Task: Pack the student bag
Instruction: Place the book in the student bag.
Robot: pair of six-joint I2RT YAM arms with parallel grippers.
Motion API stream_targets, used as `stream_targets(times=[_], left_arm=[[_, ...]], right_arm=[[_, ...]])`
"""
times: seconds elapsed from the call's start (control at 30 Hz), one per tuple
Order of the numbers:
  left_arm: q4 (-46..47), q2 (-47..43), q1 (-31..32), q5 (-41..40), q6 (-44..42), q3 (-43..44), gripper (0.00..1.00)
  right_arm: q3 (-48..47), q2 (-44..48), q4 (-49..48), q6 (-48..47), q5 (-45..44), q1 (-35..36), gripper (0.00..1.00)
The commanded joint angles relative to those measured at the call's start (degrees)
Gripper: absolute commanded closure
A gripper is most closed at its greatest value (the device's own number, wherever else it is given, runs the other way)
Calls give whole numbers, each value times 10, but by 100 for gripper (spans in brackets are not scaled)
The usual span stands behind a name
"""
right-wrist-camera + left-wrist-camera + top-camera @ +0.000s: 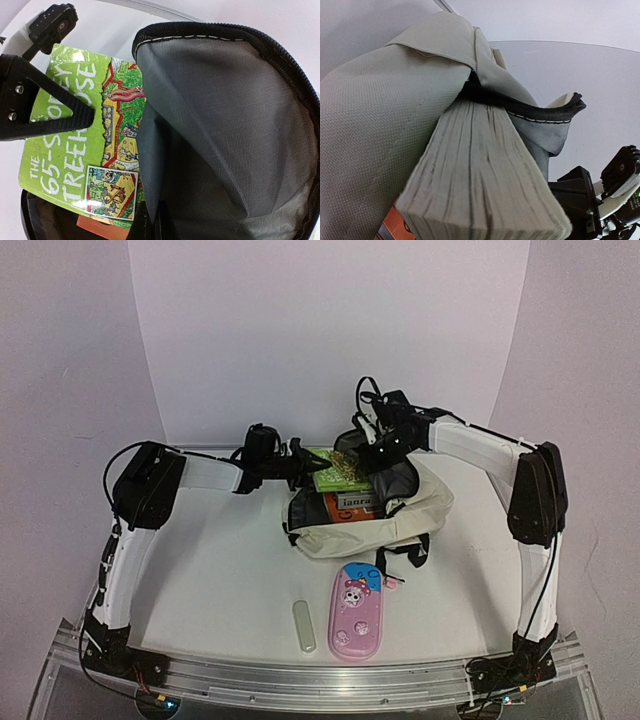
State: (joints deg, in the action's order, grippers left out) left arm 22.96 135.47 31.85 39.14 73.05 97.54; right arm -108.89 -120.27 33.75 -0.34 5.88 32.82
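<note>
student bag point(420, 512) | rim lifted | green book point(335, 472) half inside, in left claw point(303, 462)

White table point(220, 580), far edge straight at 12 o'clock. Aluminium rail point(300, 680) ran along its 6 o'clock edge. White backdrop panel point(330, 330) stood at 12. Pale lilac walls point(60, 360) at 9 and 3. Light was soft and even, with faint shadows on the tabletop.
</note>
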Motion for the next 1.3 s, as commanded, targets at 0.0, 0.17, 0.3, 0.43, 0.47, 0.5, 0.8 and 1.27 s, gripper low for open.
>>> stream_targets(times=[0.0, 0.17, 0.3, 0.43, 0.47, 0.5, 0.8, 1.27], left_arm=[[-48, -56, -3, -55, -60, -20, 54], [-147, -140, -7, -140, -115, -84, 30], [-186, -165, -7, -157, -120, -111, 31], [-166, -175, -6, -144, -116, -141, 40], [-160, -173, -6, -137, -115, -141, 42], [-157, -168, -5, -130, -115, -139, 44], [-127, -117, 11, -98, -127, -89, 72], [-135, 7, 26, -45, -137, 107, 85]], right_arm=[[-42, 24, -26, -8, 14, 9, 100], [-44, 21, -26, -6, 13, 8, 100], [-43, 20, -26, -7, 14, 8, 100], [-41, 21, -26, -7, 18, 9, 100], [-40, 21, -27, -7, 19, 8, 100], [-40, 20, -26, -7, 20, 8, 100], [-38, 17, -26, -9, 24, 8, 100], [-58, -7, -26, -31, 29, 8, 100]])
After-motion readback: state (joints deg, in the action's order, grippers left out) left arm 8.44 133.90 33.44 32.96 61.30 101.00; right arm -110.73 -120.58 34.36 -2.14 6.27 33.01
